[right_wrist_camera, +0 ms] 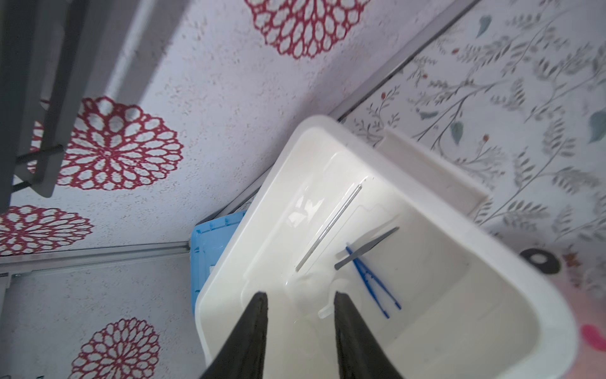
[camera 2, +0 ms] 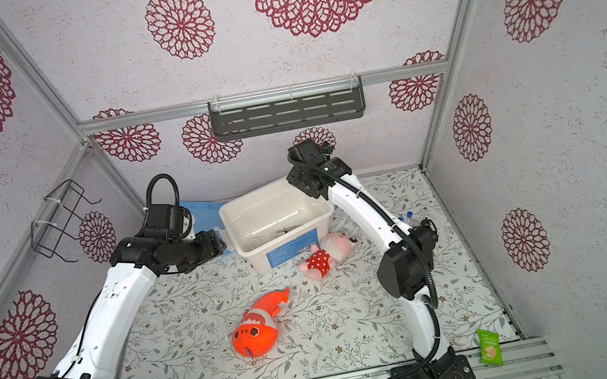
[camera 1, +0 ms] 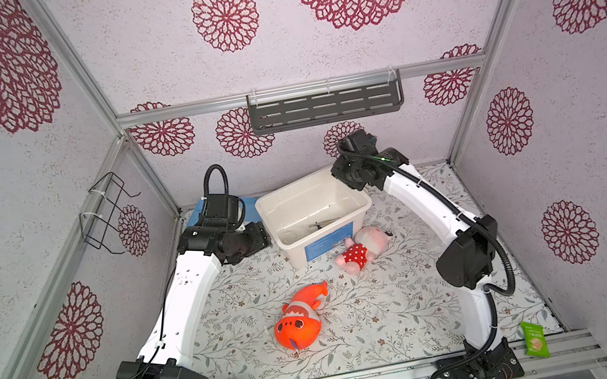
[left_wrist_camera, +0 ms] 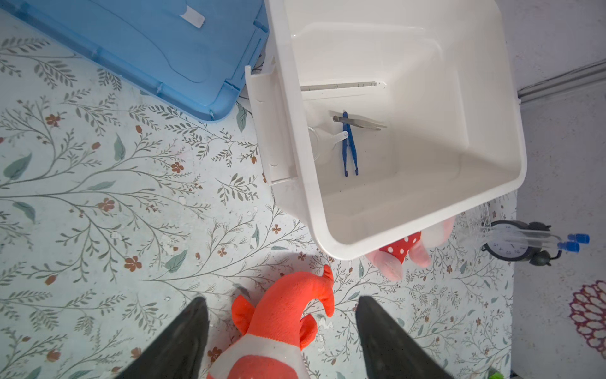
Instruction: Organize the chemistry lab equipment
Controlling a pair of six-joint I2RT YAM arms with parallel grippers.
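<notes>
Floral mat (left_wrist_camera: 131, 229), slim dark blue tweezers (left_wrist_camera: 349, 147)

The desk (camera 1: 378, 312), covered in a pale leaf-print sheet, carries an open white plastic bin (camera 1: 308, 202) at the back with a flat blue plastic lid (left_wrist_camera: 147, 49) just beside it. A pink plush doll in a red dotted dress (camera 1: 359, 252) lies by the bin's front wall, an orange plush fish (camera 1: 300, 322) mid-desk.

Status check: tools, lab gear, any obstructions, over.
Left tool open beside white plastic bin; right tool open over it. Dark blue tweezers, clear round glassware inside. Two clear blue-capped tubes outside. Pink plush doll beside bin.
</notes>
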